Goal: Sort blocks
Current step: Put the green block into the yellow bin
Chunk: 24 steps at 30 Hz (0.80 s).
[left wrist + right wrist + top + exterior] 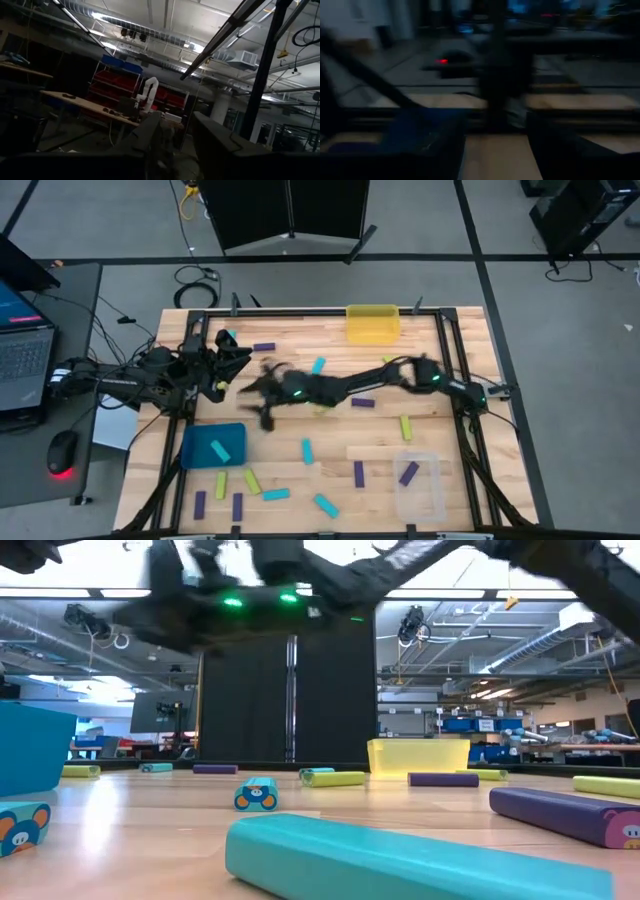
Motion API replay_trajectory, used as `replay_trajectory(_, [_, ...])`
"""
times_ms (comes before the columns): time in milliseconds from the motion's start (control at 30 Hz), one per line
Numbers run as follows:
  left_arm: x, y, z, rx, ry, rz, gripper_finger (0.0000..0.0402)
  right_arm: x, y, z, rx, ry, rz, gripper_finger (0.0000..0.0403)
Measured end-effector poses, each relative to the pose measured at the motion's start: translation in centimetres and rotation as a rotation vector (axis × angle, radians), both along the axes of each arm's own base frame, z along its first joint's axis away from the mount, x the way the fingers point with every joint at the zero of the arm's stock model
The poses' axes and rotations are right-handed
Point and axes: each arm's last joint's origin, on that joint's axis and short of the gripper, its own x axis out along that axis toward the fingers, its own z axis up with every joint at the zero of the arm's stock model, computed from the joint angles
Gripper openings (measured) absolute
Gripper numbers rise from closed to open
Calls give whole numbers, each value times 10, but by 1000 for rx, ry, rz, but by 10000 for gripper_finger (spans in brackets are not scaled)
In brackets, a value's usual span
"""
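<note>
blocks (307,450) lie scattered over the wooden table (440,405), none between any jaws. right gripper (262,402), jaws parted and empty, hovers just beyond the teal bin (212,448). farther off, left gripper (232,360) waits, jaws parted, empty.

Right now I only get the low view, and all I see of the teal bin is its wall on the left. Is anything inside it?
Observer: From above, the teal bin holds one cyan block.
Operator: And the clear bin? I can't find it at all.
Observer: The clear bin sits on the table's right side, at the edge opposite the yellow bin, with one purple block inside.
Operator: Which arm is that overhead?
Observer: The right arm, stretched across the table. Its right hand hangs just beyond the teal bin, while the left hand waits at the left rear.
</note>
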Motion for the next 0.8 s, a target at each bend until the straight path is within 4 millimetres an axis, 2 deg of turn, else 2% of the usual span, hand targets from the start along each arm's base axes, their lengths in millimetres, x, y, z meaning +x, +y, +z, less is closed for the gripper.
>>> replay_trajectory(167, [5,3,-13,-36,145,97,119,-82,-29,-3,-12,14,-170,200])
replay_trajectory(333, [15,9,-42,-132,409,305,119,-161,-32,6,-20,16,-298,199])
replay_trajectory(433, [22,12,-48,-171,573,347,119,-201,-29,14,-41,-13,-376,198])
replay_trajectory(533, [30,14,-46,-177,786,401,119,-233,-28,25,-48,-78,-440,197])
replay_trajectory(633, [36,16,-38,-155,1047,442,120,-256,-27,30,-44,-105,-457,197])
replay_trajectory(800, [52,21,-24,-84,1515,434,129,-276,-23,40,-37,-157,-452,197])
